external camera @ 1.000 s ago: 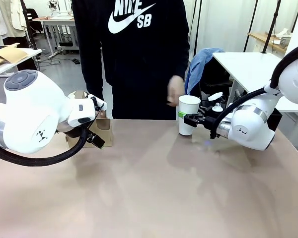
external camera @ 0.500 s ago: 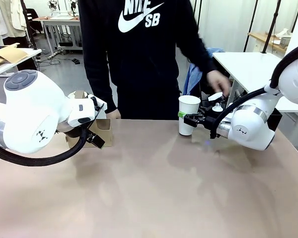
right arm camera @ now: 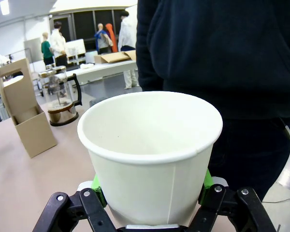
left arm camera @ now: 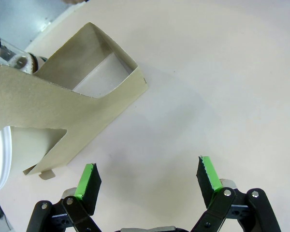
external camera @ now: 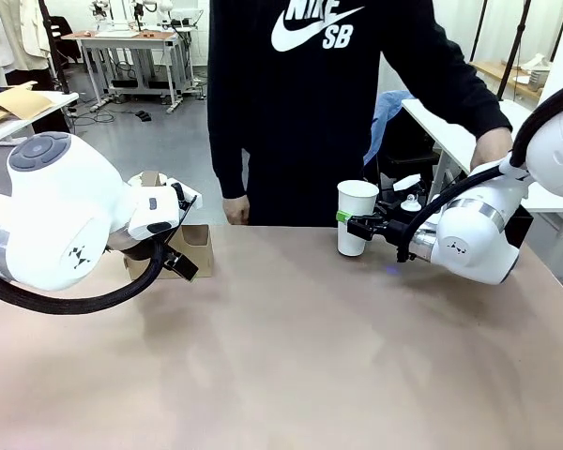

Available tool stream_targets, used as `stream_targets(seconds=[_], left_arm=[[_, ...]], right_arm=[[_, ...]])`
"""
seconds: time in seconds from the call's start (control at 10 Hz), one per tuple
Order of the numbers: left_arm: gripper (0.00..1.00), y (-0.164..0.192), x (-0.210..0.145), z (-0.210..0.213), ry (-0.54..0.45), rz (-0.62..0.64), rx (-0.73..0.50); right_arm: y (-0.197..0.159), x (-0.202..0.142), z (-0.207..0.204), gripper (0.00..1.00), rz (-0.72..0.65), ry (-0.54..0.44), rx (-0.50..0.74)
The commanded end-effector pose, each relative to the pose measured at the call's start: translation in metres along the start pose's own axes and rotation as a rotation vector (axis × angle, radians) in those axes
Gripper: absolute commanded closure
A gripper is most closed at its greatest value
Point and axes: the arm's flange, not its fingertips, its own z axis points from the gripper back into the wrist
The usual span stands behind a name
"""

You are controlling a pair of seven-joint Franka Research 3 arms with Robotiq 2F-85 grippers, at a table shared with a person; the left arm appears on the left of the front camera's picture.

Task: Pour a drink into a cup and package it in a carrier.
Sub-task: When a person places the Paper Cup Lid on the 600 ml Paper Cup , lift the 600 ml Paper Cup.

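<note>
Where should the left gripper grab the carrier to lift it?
Take the carrier by its upright centre handle, below the cut-out, coming from above with a jaw either side of the flat panel. It's thin card standing vertical; the box base is likely too wide. The left gripper is open nearby.

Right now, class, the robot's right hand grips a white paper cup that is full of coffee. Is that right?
No. The right hand does grip the white paper cup, but the cup is empty; the right wrist view looks straight into its bare white inside.
</note>
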Motion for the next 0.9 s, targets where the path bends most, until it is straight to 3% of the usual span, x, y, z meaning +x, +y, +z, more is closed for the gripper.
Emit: stream_targets(seconds=[0.0,0.8], left_arm=[[0.00,0.0006,-0.0002,0.0003,-0.001,0.002,-0.002],[0.00,0.0006,-0.0002,0.0003,-0.001,0.002,-0.002]], right_arm=[[0.0013,0.0034,-0.0018,0.19,0.008,-0.002,0.002],[0.0013,0.0034,-0.0018,0.19,0.008,-0.002,0.002]])
